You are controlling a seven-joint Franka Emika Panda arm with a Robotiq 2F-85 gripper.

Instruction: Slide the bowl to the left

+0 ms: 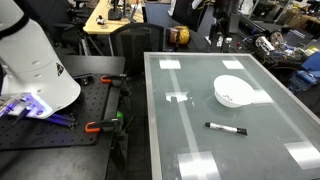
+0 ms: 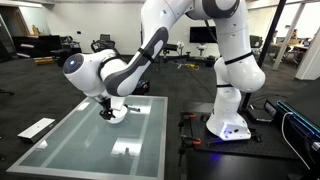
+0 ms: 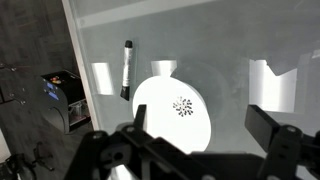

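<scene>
The white round bowl (image 1: 233, 91) sits on the glass table (image 1: 200, 140) near its far side. It also shows in an exterior view (image 2: 120, 113) under the arm, and in the wrist view (image 3: 172, 115), seen from above. My gripper (image 3: 200, 125) is open and empty above the bowl. One finger hangs over the bowl's edge and the other is beyond its opposite edge over bare glass. In an exterior view the gripper (image 2: 107, 108) hangs well above the bowl. It does not touch the bowl.
A black marker pen (image 1: 226, 128) lies on the glass in front of the bowl and shows in the wrist view (image 3: 126, 68) beside it. The robot base (image 1: 35, 70) stands on a black bench with clamps (image 1: 100, 125). Office desks and chairs surround the table.
</scene>
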